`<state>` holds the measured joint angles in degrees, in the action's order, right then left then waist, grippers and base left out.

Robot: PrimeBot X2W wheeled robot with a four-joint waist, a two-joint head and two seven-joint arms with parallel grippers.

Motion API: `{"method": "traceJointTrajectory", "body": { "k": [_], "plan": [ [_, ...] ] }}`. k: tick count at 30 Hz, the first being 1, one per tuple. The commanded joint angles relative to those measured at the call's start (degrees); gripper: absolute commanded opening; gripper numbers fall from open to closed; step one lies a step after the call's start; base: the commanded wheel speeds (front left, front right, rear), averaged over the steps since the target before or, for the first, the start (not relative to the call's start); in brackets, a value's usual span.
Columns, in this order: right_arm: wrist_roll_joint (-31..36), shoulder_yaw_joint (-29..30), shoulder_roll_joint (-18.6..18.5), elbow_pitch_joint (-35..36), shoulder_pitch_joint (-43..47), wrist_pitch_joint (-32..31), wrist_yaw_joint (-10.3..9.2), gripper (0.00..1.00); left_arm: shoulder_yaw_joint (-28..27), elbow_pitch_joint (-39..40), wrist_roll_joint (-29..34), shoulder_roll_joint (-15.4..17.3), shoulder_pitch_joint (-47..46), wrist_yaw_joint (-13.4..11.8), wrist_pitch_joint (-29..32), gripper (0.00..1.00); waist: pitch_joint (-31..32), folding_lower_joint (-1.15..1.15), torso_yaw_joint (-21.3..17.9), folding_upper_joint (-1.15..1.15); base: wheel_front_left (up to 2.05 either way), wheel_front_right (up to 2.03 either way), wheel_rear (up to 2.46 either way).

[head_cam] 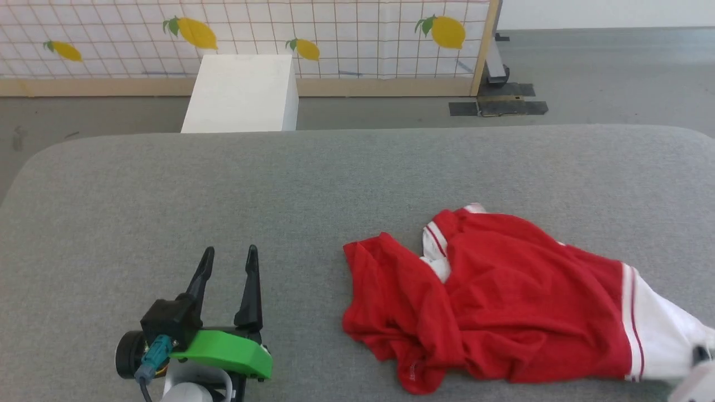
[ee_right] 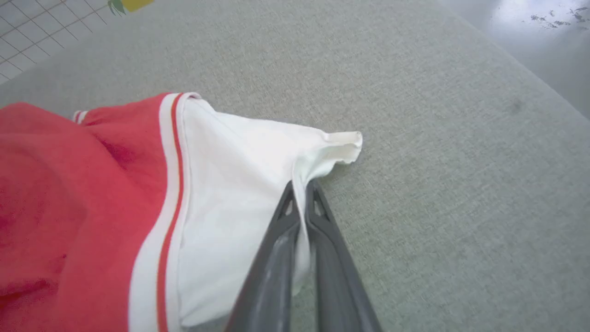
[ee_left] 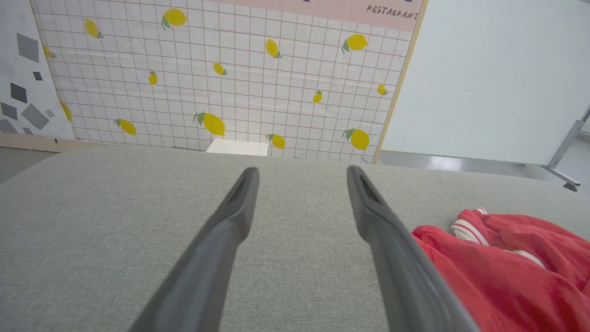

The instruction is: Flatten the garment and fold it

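Note:
The red jersey [head_cam: 491, 301] lies crumpled on the grey padded table [head_cam: 279, 184], right of centre, with its white inside turned out at the lower right. In the left wrist view the garment [ee_left: 502, 272] sits just right of my fingers. My left gripper [head_cam: 229, 262] is open over bare table, well left of the cloth; between its fingers [ee_left: 239, 203] there is nothing. My right gripper [ee_right: 302, 186] is shut on a fold of the white part of the garment [ee_right: 239, 161], near its hem corner. In the head view only a pale bit of the right arm [head_cam: 695, 379] shows at the lower right corner.
A white box [head_cam: 243, 92] stands on the floor beyond the table's far edge. Behind it is a lemon-patterned grid panel [head_cam: 251, 33] with a wooden frame, and a stand's foot [head_cam: 497, 100] at the right. The table's right edge [ee_right: 530, 87] is well beyond the right gripper.

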<state>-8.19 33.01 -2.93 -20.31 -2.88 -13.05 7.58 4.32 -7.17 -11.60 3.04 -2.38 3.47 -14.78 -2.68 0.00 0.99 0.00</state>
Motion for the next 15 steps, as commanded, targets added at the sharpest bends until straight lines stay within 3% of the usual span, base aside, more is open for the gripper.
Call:
{"method": "traceJointTrajectory", "body": {
  "k": [1,9,15],
  "plan": [
    [0.82,0.35,0.05,-1.25,0.55,-0.33,-0.09,0.99,0.01,-0.26,0.04,-0.16,0.00,0.03,-0.22,1.00,0.36,0.00,-0.39,0.00,0.00,0.00,0.00],
    [1.73,-5.25,0.05,1.00,0.77,6.54,-0.09,1.00,1.04,-1.03,-0.53,-0.16,-0.43,0.22,-0.22,1.00,0.88,0.00,-1.64,0.00,0.00,0.00,0.00],
    [0.59,-12.95,0.05,6.65,1.85,11.58,-0.09,1.00,7.89,-4.93,-2.57,-0.16,-5.21,0.49,-0.15,1.00,0.39,0.00,-2.91,0.00,0.00,0.00,0.00]
  ]
}}
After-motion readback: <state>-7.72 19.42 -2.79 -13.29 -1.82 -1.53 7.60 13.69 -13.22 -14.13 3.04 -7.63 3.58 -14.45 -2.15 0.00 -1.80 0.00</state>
